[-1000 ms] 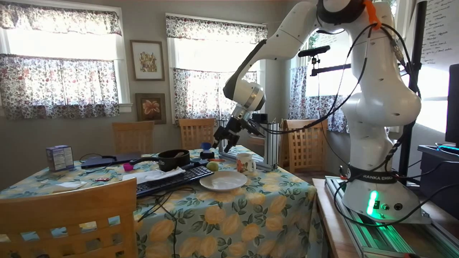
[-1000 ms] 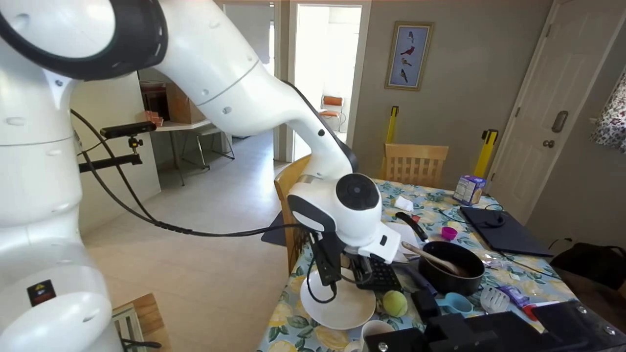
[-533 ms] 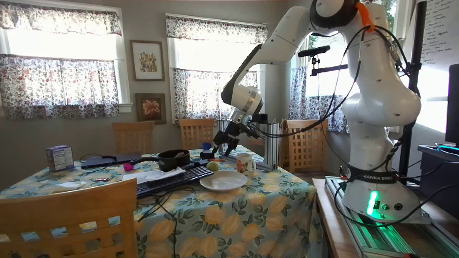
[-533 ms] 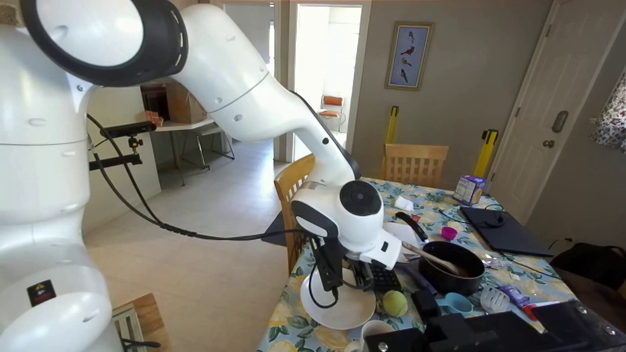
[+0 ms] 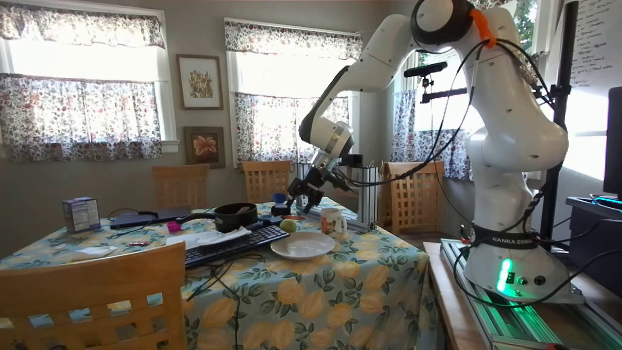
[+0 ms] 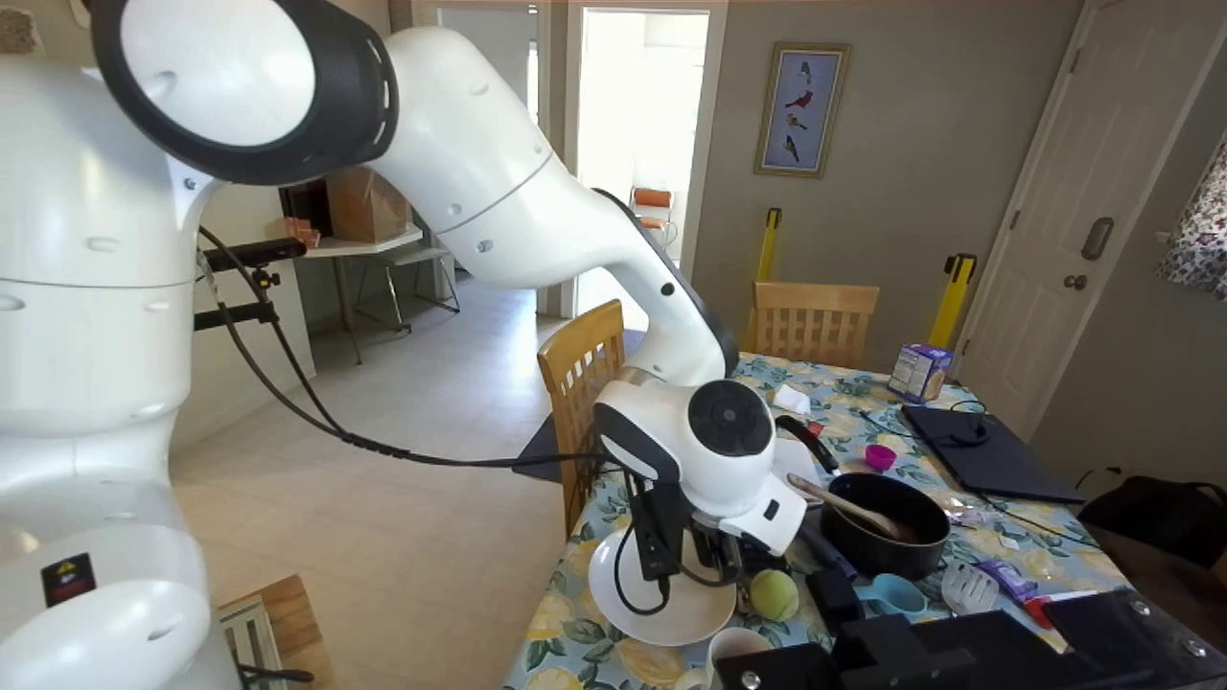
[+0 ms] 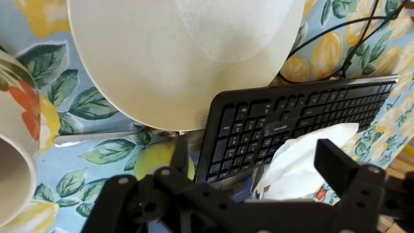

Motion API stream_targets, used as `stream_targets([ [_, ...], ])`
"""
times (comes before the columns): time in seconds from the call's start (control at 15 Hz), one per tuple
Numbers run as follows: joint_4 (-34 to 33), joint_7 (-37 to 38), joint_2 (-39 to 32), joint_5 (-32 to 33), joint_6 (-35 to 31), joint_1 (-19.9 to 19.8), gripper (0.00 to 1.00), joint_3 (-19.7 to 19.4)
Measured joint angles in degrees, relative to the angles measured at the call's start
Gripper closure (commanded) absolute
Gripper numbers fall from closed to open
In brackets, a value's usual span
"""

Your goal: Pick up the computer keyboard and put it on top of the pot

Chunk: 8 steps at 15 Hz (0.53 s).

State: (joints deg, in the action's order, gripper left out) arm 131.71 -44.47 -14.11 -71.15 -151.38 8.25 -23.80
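Note:
The computer keyboard (image 5: pixel 245 244) lies flat on the table, long and black, with its cable trailing off. In the wrist view the keyboard (image 7: pixel 250 132) is seen with its number-pad end nearest my jaws; white paper overlaps part of it. In an exterior view the arm hides most of it. The pot (image 5: pixel 233 219), black and round with a long handle, stands beyond the keyboard; it also shows in an exterior view (image 6: pixel 868 548) with a wooden spoon in it. It is out of the wrist view. My gripper (image 5: pixel 298 206) is open and empty above the table; its fingers (image 7: pixel 250 147) are wide apart.
A white plate (image 7: pixel 181 64) touches or nearly touches the keyboard's end. A yellow-green ball (image 7: pixel 150 158) and a mug (image 7: pixel 19 129) stand close by. White paper (image 7: pixel 297 161) lies beside the keyboard. A metal frame (image 5: pixel 368 199) stands at the table's edge. A laptop (image 6: pixel 987 455) lies farther off.
The arm has bent lower and its wrist has shifted right and slightly down in an exterior view. The gripper is slightly lower and stays open. The keyboard and pot have not moved.

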Motion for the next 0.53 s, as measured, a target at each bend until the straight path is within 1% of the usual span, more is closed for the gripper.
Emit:
stream_targets([
  [0.33,-3.9,-0.2,-5.5,-5.2,5.4,-2.8,0.0,0.4],
  [0.4,-4.6,-0.2,-6.4,-5.8,5.8,-4.6,0.0,2.1],
  [0.53,-6.0,-0.2,-8.0,-7.0,6.4,-9.6,0.0,7.1],
])
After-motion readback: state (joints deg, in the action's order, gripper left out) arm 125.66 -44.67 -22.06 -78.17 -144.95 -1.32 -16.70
